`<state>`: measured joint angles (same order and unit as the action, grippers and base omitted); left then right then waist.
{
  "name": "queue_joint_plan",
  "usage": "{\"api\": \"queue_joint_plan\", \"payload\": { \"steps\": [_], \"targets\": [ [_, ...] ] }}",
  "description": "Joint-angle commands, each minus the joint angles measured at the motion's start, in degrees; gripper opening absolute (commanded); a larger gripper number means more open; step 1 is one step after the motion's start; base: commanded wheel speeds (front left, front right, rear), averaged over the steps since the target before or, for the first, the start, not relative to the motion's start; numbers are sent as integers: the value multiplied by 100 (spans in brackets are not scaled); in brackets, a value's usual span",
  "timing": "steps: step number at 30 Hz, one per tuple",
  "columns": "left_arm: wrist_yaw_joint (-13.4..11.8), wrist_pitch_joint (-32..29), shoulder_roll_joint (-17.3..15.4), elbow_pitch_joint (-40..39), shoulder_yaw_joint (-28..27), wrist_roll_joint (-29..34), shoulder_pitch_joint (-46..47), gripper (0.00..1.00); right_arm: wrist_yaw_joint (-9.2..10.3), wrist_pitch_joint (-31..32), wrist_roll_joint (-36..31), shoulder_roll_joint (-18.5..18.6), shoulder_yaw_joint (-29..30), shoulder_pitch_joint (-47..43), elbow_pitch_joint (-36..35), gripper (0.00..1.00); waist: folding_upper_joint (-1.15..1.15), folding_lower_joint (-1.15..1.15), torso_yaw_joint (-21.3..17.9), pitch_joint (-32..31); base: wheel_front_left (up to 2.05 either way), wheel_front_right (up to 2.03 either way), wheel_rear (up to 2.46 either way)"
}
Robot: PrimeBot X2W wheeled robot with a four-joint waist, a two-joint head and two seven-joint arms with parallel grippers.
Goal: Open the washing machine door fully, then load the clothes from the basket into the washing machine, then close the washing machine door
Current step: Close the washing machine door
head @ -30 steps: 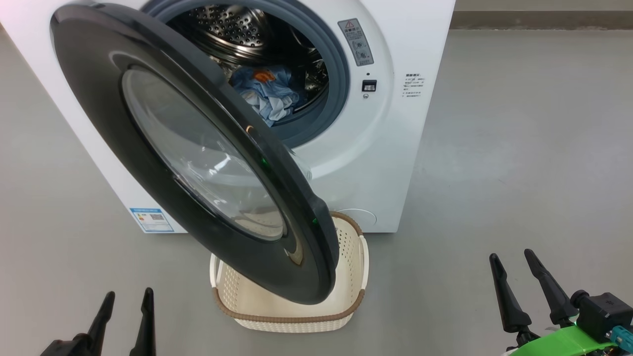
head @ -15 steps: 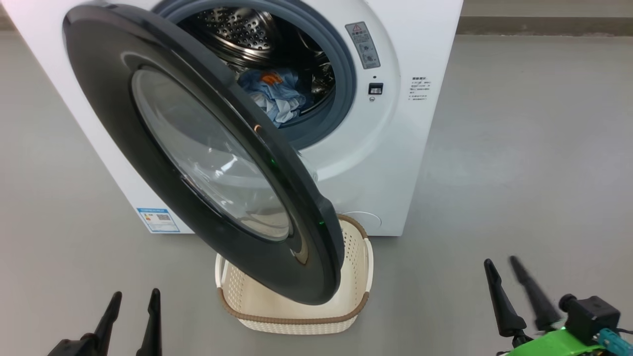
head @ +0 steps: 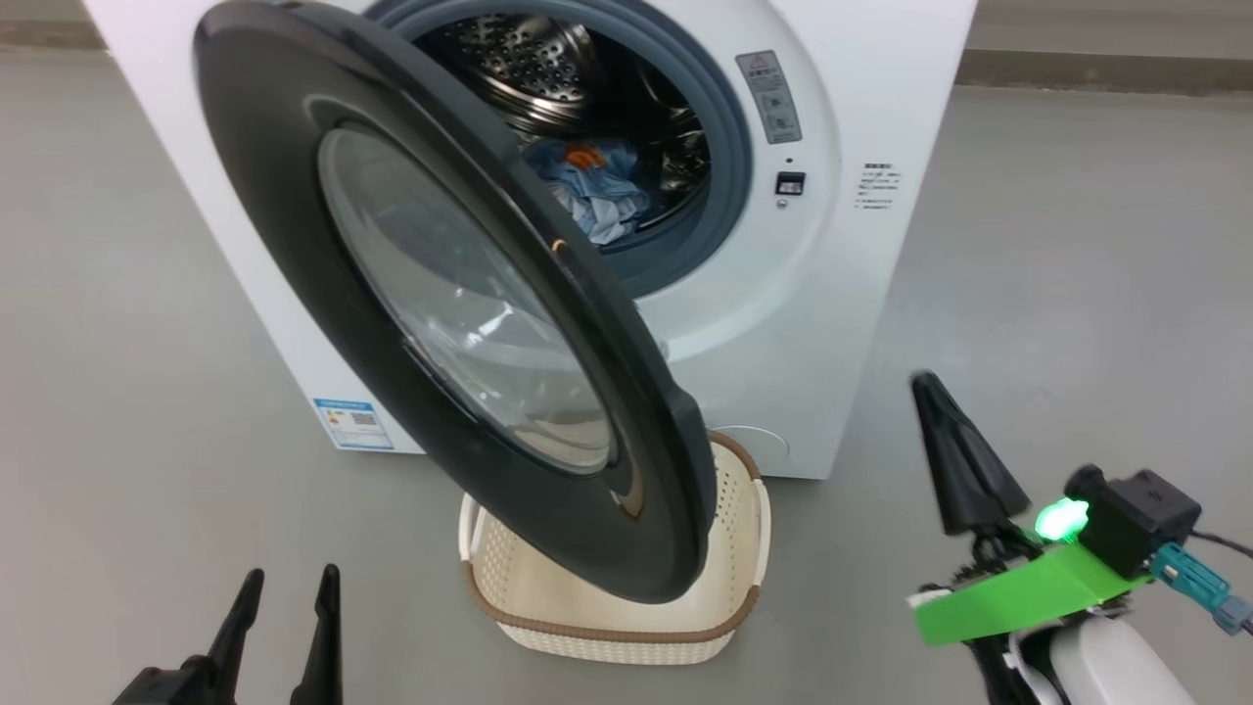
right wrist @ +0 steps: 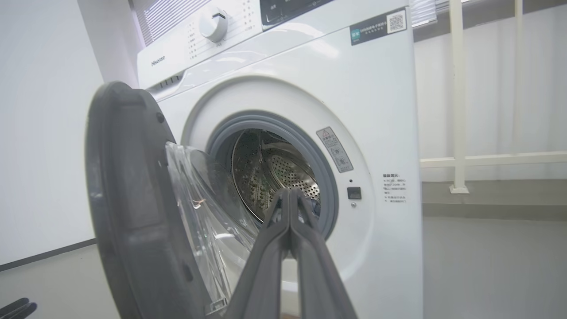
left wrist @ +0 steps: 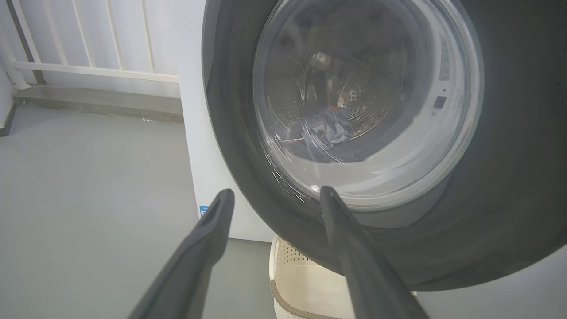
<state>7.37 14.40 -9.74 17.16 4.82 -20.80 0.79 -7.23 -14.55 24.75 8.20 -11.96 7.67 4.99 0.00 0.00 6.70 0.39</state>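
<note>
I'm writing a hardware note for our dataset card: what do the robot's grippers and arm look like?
Both the left gripper and right gripper have two long, tapered, matte black fingers ending in points. Behind the right one sit a flat bright green bracket, a glowing green light, a boxy black module, a teal connector with a dark cable, and a pale forearm.

Holds left gripper (head: 292, 578) at lower left of head view, fingers apart, pointing up. Holds right gripper (head: 927, 387) at lower right, higher, fingers pressed together, tilted up-left, pale forearm (head: 1106, 666) at bottom edge.
</note>
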Motion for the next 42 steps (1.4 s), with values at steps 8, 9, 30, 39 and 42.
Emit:
{"api": "queue_joint_plan", "payload": {
  "steps": [8, 9, 30, 39, 42],
  "targets": [
    [12, 60, 7, -278, -173, 125, 22, 100, -25, -45, 5, -20, -930, 521, -1076, 0, 0, 0, 306, -56, 0, 0, 0],
    [12, 60, 11, -287, -170, 124, 15, 100, -25, -45, 11, -16, -1054, 523, -1126, 0, 0, 0, 328, -58, 0, 0, 0],
    [12, 60, 103, -275, -220, 99, 38, 100, -25, -45, 556, 192, -2887, 277, 108, 0, 0, 0, 429, -6, 0, 0, 0],
    [12, 60, 138, -270, -218, 78, 116, 100, -25, -45, 697, 150, -2848, 482, 643, 0, 0, 0, 455, 93, 0, 0, 0],
    [12, 60, 147, -269, -222, 75, 140, 100, -25, -45, 717, 132, -2818, 568, 770, 0, 0, 0, 472, 123, 0, 0, 0]
  ]
}}
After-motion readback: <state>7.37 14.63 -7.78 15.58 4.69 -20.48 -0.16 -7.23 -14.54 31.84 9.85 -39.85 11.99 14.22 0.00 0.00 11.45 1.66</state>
